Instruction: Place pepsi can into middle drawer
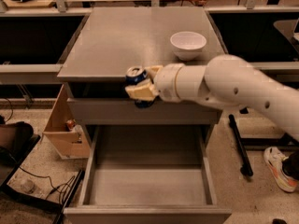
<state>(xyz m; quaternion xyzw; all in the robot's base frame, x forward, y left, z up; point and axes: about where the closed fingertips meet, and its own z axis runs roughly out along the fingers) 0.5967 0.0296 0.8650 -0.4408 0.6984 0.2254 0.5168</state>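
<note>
My gripper (141,85) is shut on the pepsi can (136,74), a dark-blue can with a silver top. It holds the can in the air in front of the cabinet's front edge, over the upper grey drawer front (140,112). The middle drawer (147,186) is pulled wide open below, its grey tray bare. The can is above the drawer's back part. My white arm reaches in from the right.
A white bowl (188,45) stands on the cabinet top (121,36) at the right. A cardboard box (65,125) leans by the cabinet's left side. Cables lie on the floor at the left. A person's shoe (280,169) is at the right.
</note>
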